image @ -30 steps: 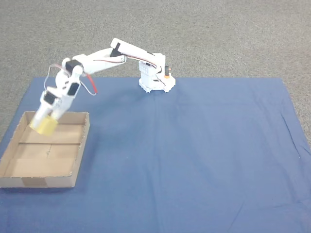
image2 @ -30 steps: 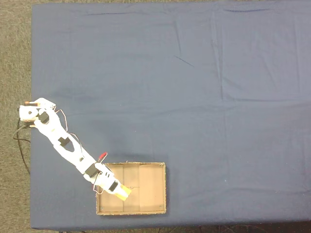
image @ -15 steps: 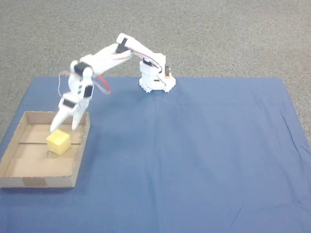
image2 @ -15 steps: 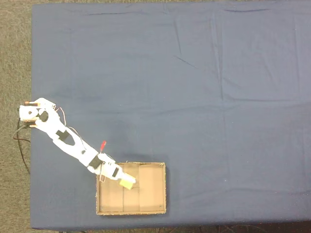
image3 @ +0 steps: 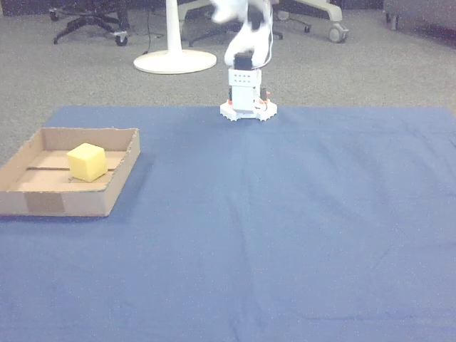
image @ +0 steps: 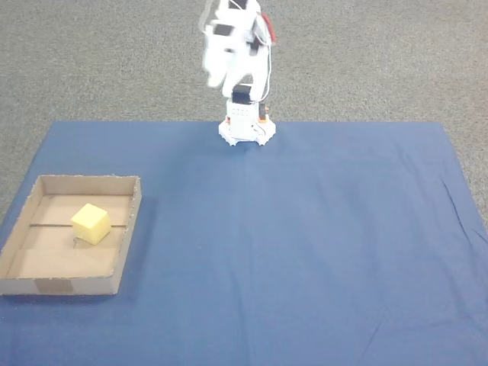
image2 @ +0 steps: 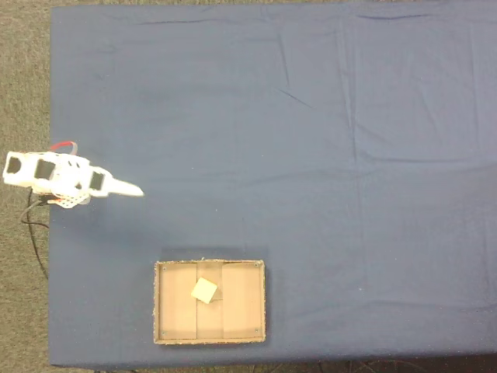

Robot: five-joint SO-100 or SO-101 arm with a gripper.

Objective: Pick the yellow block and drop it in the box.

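The yellow block [image: 91,223] lies loose on the floor of the box [image: 84,180], near the seam line, touching no wall. Both fixed views and the other view show it there: block [image2: 205,291] in the box [image2: 261,303], and block [image3: 87,162] in the box [image3: 57,201]. My gripper [image2: 133,190] is far from the box, folded back over the arm's base at the cloth's edge. Its fingers come together in one narrow point with nothing between them. In a fixed view the gripper [image: 216,72] is raised above the base and blurred by motion.
A blue cloth [image: 305,244] covers the table, and wide free room lies to the right of the box. The arm's base [image3: 246,100] stands at the cloth's far edge. Grey carpet, a white stand foot [image3: 174,60] and chair bases lie beyond.
The gripper let go of the yellow block, which dropped into the box. The arm then swung up and back from the box to above its base, and the fingers came together.
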